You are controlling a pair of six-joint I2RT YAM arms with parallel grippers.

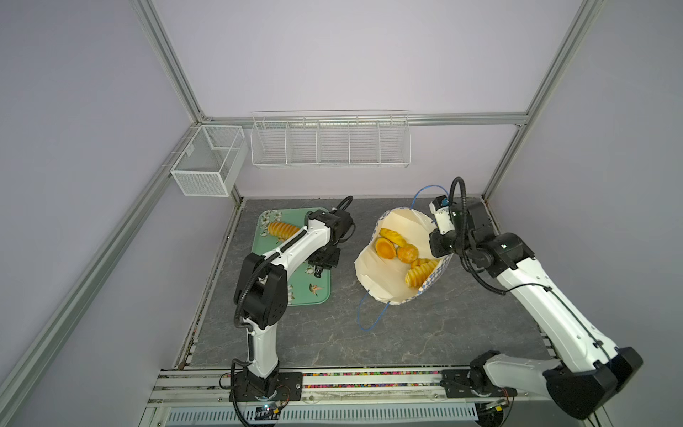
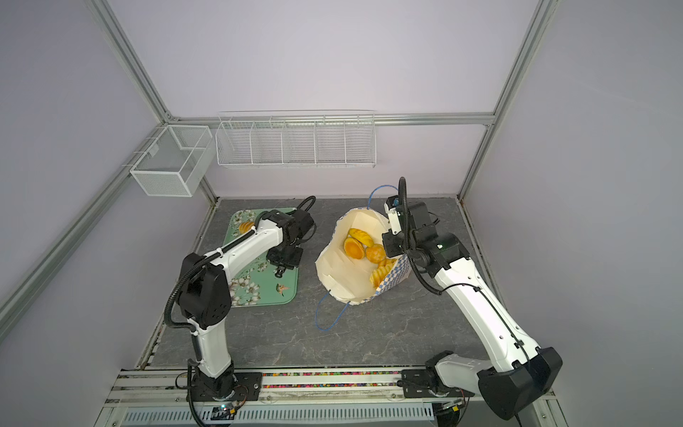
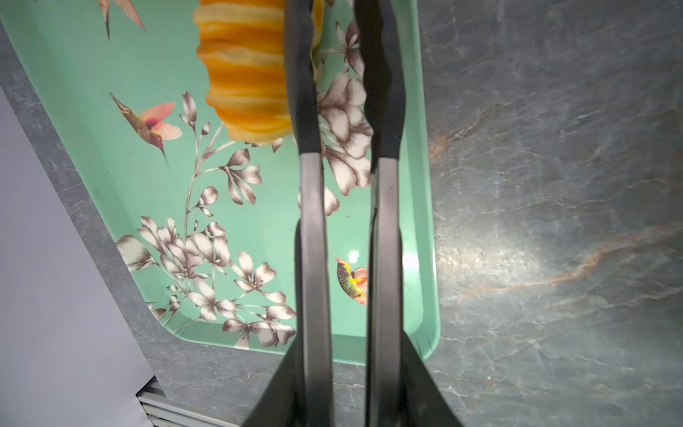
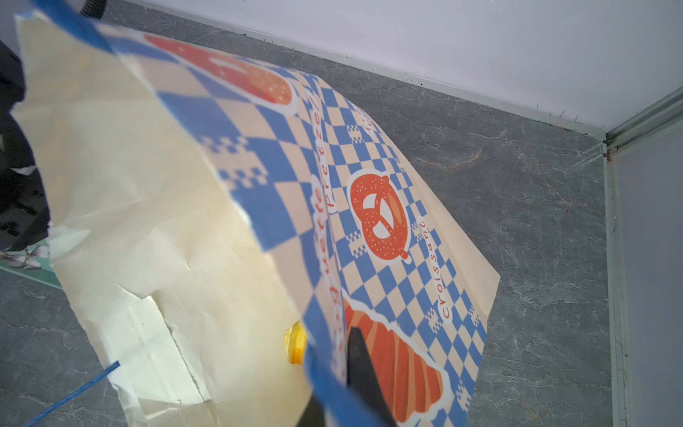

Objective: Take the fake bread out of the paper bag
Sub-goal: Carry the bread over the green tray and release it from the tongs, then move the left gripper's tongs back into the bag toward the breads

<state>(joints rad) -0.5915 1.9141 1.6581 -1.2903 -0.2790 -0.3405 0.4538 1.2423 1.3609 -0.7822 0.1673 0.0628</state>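
Pinches paper bag (image 1: 373, 270) rim, 3 o'clock, with right jaws to hold mouth open. Holds left jaws apart, empty, over tray (image 3: 92, 74).

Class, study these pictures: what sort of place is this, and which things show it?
Probably a robot test cell, not a bakery: a left arm and right arm mounted on a rail, a bare aluminium frame around the table, and toy bread in a paper bag.

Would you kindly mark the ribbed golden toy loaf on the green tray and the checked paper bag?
Ribbed golden toy loaf (image 1: 282, 229): a top view, its ribbed middle.
Checked paper bag (image 1: 373, 274): a top view, cream inner wall.
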